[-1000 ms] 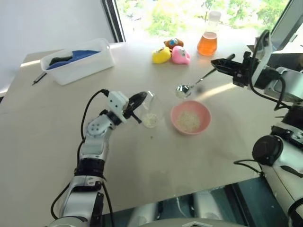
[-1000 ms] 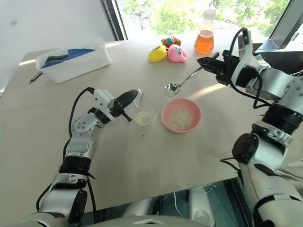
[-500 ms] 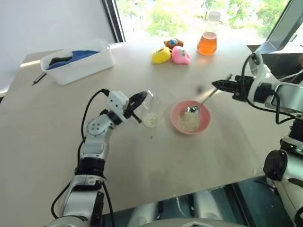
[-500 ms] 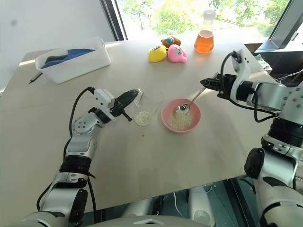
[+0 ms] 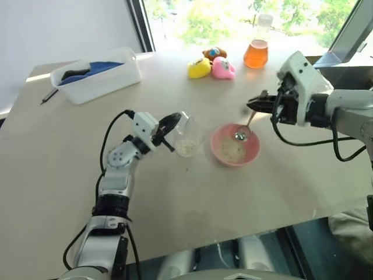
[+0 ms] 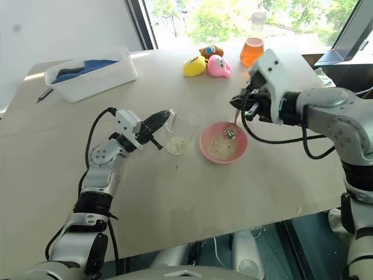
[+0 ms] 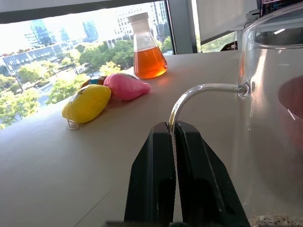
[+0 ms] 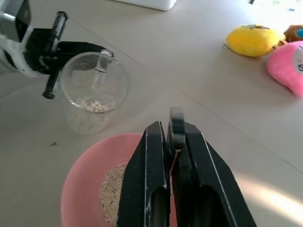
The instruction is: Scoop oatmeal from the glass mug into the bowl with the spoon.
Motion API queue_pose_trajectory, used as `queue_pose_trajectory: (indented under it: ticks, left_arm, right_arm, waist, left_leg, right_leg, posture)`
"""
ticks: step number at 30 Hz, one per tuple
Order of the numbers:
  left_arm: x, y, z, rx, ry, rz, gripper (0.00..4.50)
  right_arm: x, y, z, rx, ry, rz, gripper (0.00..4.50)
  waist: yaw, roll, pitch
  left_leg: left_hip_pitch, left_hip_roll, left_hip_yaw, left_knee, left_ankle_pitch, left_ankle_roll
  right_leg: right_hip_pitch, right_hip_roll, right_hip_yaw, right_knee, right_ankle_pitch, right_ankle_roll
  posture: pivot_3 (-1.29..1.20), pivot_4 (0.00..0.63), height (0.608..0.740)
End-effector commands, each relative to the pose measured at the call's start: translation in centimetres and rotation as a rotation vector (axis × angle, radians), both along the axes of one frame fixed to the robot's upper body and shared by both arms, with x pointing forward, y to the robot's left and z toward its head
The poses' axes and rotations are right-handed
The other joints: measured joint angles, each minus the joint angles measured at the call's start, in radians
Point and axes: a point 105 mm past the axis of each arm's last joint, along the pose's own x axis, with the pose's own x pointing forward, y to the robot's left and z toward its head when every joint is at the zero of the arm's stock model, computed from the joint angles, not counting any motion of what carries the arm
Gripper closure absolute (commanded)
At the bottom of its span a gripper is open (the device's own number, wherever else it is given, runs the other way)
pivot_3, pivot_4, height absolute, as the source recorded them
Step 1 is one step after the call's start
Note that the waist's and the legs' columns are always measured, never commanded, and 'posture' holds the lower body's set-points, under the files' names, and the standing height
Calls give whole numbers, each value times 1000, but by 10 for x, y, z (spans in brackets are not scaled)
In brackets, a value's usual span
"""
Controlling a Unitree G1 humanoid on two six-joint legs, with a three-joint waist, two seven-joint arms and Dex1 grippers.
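Observation:
The glass mug (image 5: 186, 136) stands on the table with a thin layer of oatmeal (image 5: 185, 147) in its bottom. My left gripper (image 5: 172, 121) is shut on the mug's handle (image 7: 199, 90). Just right of the mug sits the pink bowl (image 5: 221, 156), holding a heap of oatmeal (image 8: 113, 189). My right gripper (image 5: 253, 105) hangs above the bowl's far right rim, shut on the end of the spoon's handle (image 8: 176, 124). The spoon (image 5: 245, 128) slants steeply down, with its head (image 6: 230, 133) inside the bowl over the flakes.
At the table's far edge are an orange-liquid flask (image 5: 256, 52) and yellow (image 5: 198, 69) and pink (image 5: 222, 68) soft toys. A white tub (image 5: 96, 76) with blue contents and a dark pen (image 5: 48, 97) lie at the far left.
My right gripper has rolled and swung left and toward me over the bowl. The spoon went from level behind the bowl to steep, its head now in the bowl. The left arm and mug stayed still.

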Motion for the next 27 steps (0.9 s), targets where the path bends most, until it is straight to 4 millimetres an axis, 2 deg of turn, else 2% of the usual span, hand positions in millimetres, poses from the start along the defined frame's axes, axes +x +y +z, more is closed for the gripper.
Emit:
queue_pose_trajectory:
  ticks: [1,4,7,9,13,17,21,27]
  left_arm:
    - [-2,-3,9,2,-50,-12,4469]
    - [-3,-3,9,1,-53,-14,4469]
    - [-7,-1,8,-11,-55,-11,4469]
    - [-7,-1,6,-13,-47,-11,4469]
    - [-8,-2,6,-16,-48,-8,4469]
    - [-9,-2,7,-26,-55,0,4469]
    - [-12,0,5,-30,-58,14,4469]
    - [-16,4,3,-35,-55,39,4469]
  right_arm:
    - [9,-13,18,144,10,-66,4500]
    - [22,-23,33,339,86,-138,4500]
    - [22,-13,70,598,167,-45,4500]
    - [18,-2,79,664,211,17,4500]
    - [17,13,76,679,254,37,4500]
    - [17,26,62,643,288,44,4500]
    - [20,28,45,573,297,15,4500]
    - [16,37,32,523,317,45,4500]
  waist:
    - [1,0,0]
    - [2,-1,0]
    - [-3,0,0]
    - [-7,0,0]
    - [-3,0,0]
    - [-4,0,0]
    - [-6,0,0]
    - [-7,0,0]
  left_leg:
    - [0,0,0,0,0,0]
    - [0,0,0,0,0,0]
    - [0,0,-1,0,0,0]
    - [1,0,1,0,0,0]
    - [0,1,-2,-1,0,0]
    - [0,-1,-1,1,0,0]
    - [0,-1,-2,1,0,0]
    - [0,0,-1,1,0,0]
  right_leg:
    - [0,0,0,0,0,0]
    - [0,0,1,0,0,0]
    - [0,0,0,0,0,0]
    - [0,0,2,1,0,0]
    - [0,0,0,0,0,0]
    - [0,-1,0,1,0,0]
    - [0,0,0,1,0,0]
    - [0,0,0,1,0,0]
  posture:
    - [0,150,740]
    - [0,150,740]
    - [0,150,740]
    - [0,150,740]
    - [0,150,740]
    - [0,150,740]
    - [0,150,740]
    - [0,150,740]
